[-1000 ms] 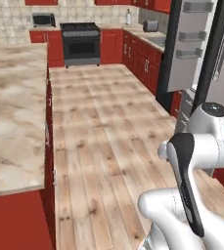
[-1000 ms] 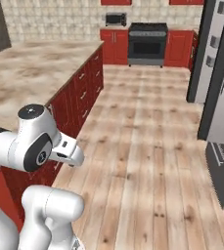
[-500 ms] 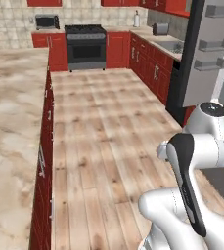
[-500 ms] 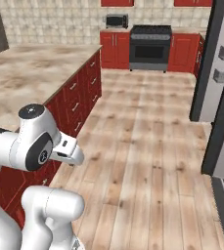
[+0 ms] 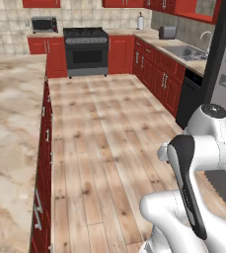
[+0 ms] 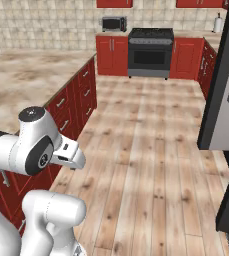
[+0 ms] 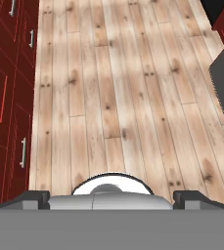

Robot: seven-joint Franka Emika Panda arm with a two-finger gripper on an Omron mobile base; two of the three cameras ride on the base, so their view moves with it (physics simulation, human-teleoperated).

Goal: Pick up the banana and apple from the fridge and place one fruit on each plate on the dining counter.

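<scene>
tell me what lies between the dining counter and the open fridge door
Bare wooden floor: in the right base view it runs from the dining counter on the left across to the fridge door on the right, nothing standing on it.

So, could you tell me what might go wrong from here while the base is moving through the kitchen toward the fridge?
The dark grey fridge door stands open into the aisle on the arm's right; the base or the white arm could clip its edge in passing.

The long marbled beige dining counter with its red base runs close on the other side, so the wooden-floor passage is narrow and a wide turn may brush the drawer handles.

No fruit is in sight yet, so the open gripper may need realigning once the base has parked.
</scene>
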